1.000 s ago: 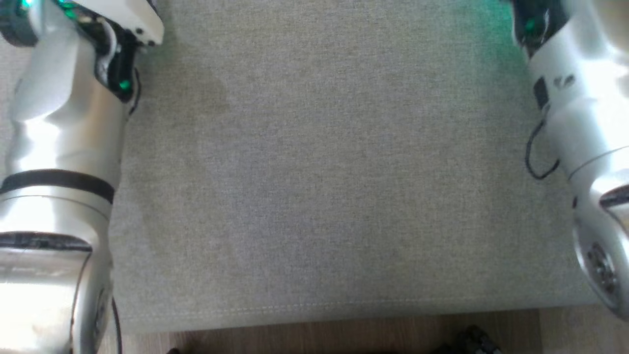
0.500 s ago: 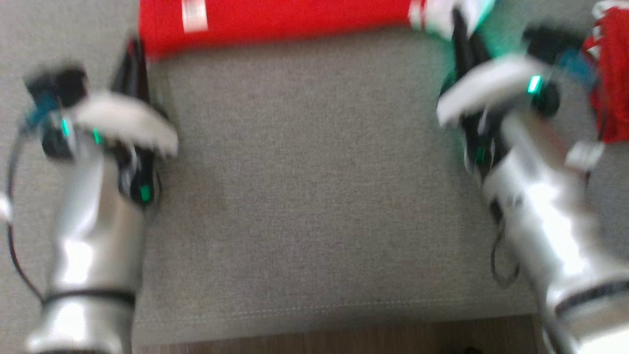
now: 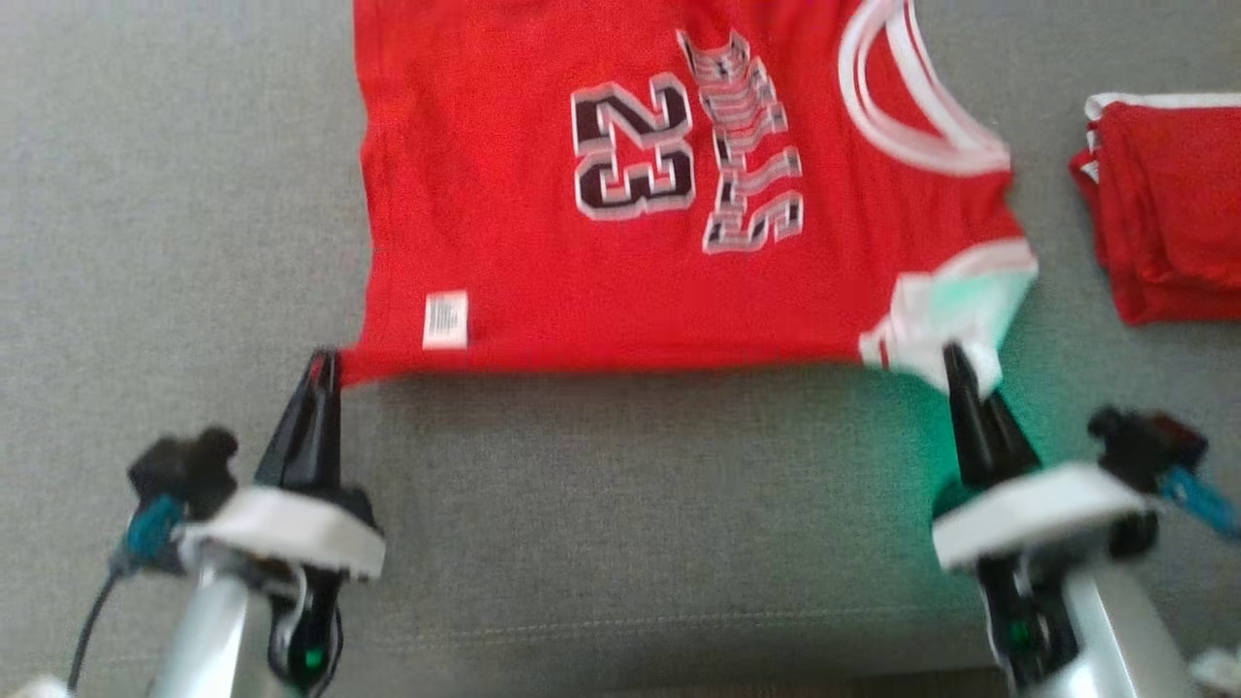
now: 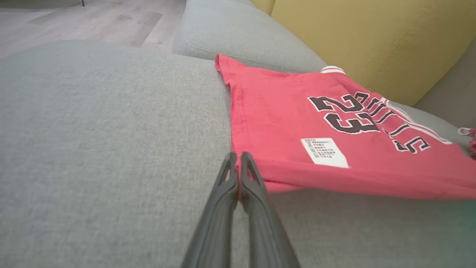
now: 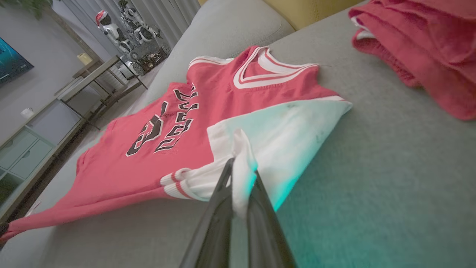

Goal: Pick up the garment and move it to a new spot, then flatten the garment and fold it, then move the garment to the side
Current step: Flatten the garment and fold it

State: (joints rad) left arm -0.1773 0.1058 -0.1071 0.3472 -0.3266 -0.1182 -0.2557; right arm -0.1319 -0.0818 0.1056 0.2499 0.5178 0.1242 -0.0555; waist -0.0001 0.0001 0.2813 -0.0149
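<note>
The garment (image 3: 524,194) is a red jersey with a black "23", lettering and white trim, spread on the grey sofa seat (image 3: 620,504). My left gripper (image 3: 325,364) is shut on the jersey's near left hem corner (image 4: 260,178). My right gripper (image 3: 955,364) is shut on the white-edged shoulder fabric (image 5: 243,163) at the near right. In the left wrist view the left gripper (image 4: 238,158) pinches red cloth beside a white care label (image 4: 323,152). In the right wrist view the right gripper (image 5: 241,171) has white cloth bunched between its fingers. The near edge of the jersey is stretched between both grippers.
A second red garment (image 3: 1163,204) lies folded on the seat at the right, also in the right wrist view (image 5: 420,48). A yellow back cushion (image 4: 372,37) stands behind the jersey. The seat's front edge (image 3: 620,669) is close below my grippers.
My grippers have pulled the jersey toward me, bringing much of it into the head view. Both grippers stay shut on the jersey's near edge.
</note>
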